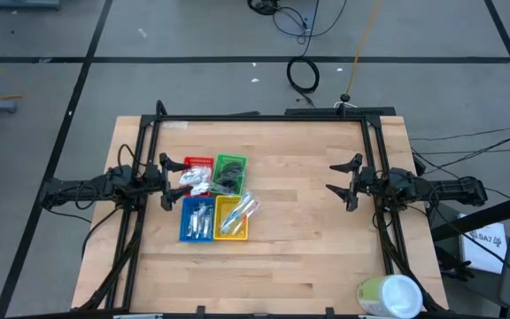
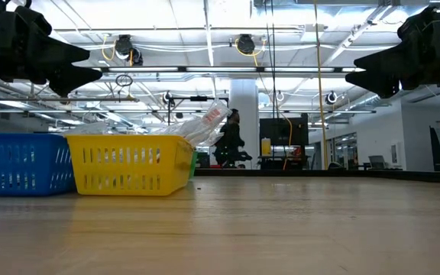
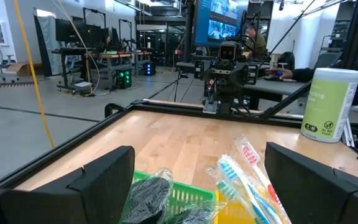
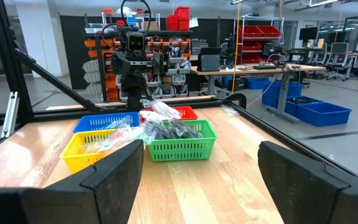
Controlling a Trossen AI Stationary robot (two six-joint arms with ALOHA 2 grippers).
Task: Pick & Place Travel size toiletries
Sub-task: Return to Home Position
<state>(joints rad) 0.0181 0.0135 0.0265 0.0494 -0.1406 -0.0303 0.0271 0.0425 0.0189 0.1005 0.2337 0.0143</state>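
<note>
Pale wood planks formed the table point(image 1: 308, 252). From above, the left gripper point(image 1: 168, 182) hung just beside the bins and the right gripper point(image 1: 342, 183) well apart from them, both with fingers spread and holding nothing. The wrapped toothbrushes point(image 1: 243, 213) lay in the yellow bin point(image 1: 234, 237), their long axes slanting across it, and silver tubes point(image 1: 199, 218) lay in the blue bin point(image 1: 185, 232) beside it.

At table height, the toothbrushes' upper ends tilted out over the yellow bin's rim, toward the right arm's side.

The left wrist view showed bristle heads inside clear wrappers, pointing away from that gripper. They looked light and stiff, with slippery, crinkly film. A pinch across mid-handle, square to the long axis, seemed safest.

The right wrist view showed the green bin point(image 4: 182, 146) nearest, with dark items inside.
</note>
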